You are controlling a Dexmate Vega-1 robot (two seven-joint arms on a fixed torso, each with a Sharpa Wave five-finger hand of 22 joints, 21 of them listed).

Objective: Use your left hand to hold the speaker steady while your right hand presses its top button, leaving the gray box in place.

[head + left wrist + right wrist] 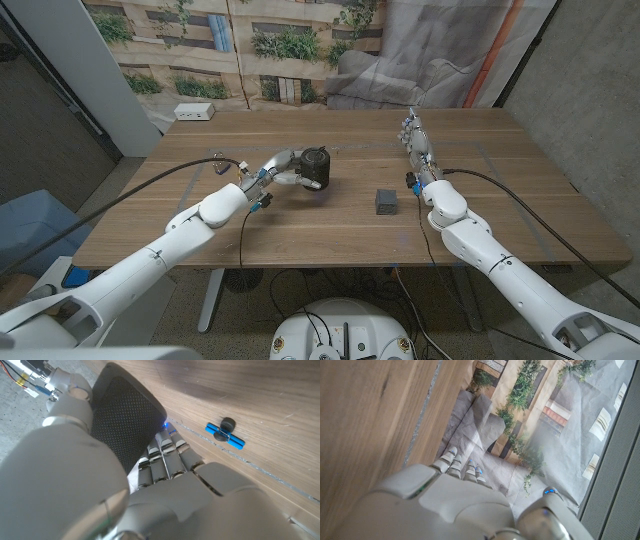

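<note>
1. The dark cylindrical mesh-covered speaker [316, 167] was held up off the table at the head view's centre, the left hand [283, 169] wrapped round its side.
2. It looked rigid, light and tippable — a low side grip suited it.
3. The right hand [417, 147] hovered empty at centre right, fingers extended — the small gray box [385, 202] sat near it

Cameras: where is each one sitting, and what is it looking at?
Head view: on the robot's head, looking down over the wooden table; both arms show, left hand around the speaker, right hand apart, gray box between.
Left wrist view: on the left wrist, along the hand's back at the speaker's mesh.
Right wrist view: on the right wrist, past the right hand across the table edge to a backdrop.
Shared: head and left wrist views both show the speaker.
</note>
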